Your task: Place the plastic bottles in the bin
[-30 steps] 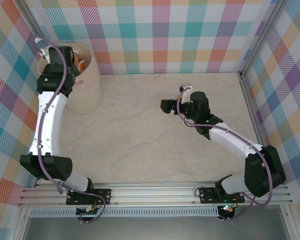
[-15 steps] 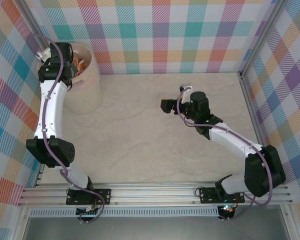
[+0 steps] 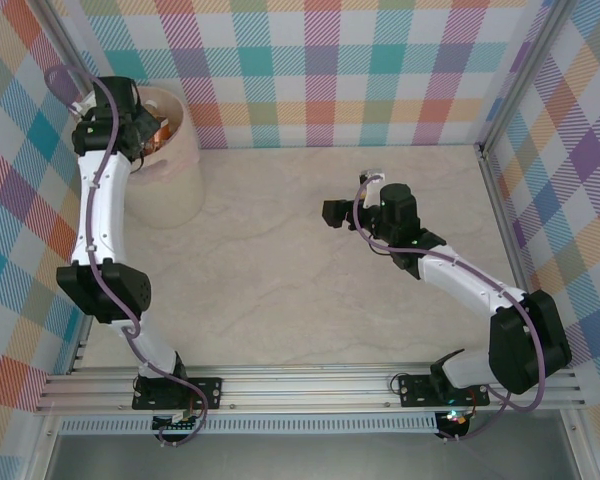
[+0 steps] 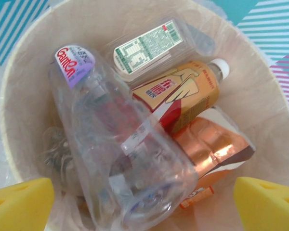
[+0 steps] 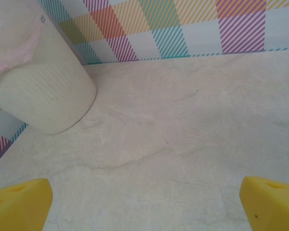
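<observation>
Several plastic bottles (image 4: 135, 144) are piled inside the round pale beige bin (image 4: 274, 110): a crumpled clear bottle (image 4: 125, 173) lettered "Ganten" on white and purple, an orange-labelled bottle (image 4: 183, 94), a green-and-white printed label (image 4: 147, 45). Left hand (image 4: 144, 207) is spread wide, empty, over them; right hand (image 5: 144, 204) likewise over marbled worktop (image 5: 183, 134).

We see bright, even light falling from above, with no hard shadows. In the top view the arms leave only faint grey smudges on the pale table (image 3: 280, 280), and that view is sharp throughout. In the left wrist view the nearest clear bottle (image 4: 120, 163) is soft and smeary, while a coppery label (image 4: 209, 147) throws back a small glare. In the right wrist view the bin (image 5: 43, 91) casts a weak shadow at its foot, and the tabletop looks slightly washed out.
</observation>
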Action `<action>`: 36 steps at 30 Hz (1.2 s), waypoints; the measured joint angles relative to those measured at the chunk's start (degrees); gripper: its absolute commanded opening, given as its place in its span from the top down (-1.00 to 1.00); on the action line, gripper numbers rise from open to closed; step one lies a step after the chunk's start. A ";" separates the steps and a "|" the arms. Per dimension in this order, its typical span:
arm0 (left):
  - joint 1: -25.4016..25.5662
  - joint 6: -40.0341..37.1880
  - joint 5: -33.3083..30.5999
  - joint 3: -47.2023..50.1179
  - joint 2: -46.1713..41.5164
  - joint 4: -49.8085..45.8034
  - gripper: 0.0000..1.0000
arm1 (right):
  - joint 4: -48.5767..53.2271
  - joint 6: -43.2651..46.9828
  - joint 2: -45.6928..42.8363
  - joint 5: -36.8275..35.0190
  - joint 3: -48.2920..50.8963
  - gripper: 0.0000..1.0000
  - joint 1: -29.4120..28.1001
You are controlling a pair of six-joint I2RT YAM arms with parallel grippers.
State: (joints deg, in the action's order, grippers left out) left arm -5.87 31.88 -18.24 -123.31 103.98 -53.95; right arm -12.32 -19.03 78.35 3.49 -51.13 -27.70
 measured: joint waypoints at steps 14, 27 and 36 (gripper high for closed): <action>-4.00 -4.66 14.16 -8.85 8.07 3.02 -1.00 | 0.85 -0.04 -0.02 -0.66 0.02 -0.99 0.00; -5.53 -8.04 25.35 -14.47 7.58 9.79 -1.00 | 2.08 -0.07 0.13 -1.31 -1.44 -0.99 0.00; -5.53 -9.46 27.63 -17.49 12.04 12.33 -1.00 | 2.56 -0.20 0.37 -1.38 -1.86 -0.99 0.00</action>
State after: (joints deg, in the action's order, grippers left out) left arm -11.40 22.41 9.39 -140.79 116.03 -41.63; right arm -9.76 -19.22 78.72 2.11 -52.99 -27.70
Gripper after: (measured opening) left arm 0.999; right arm 0.996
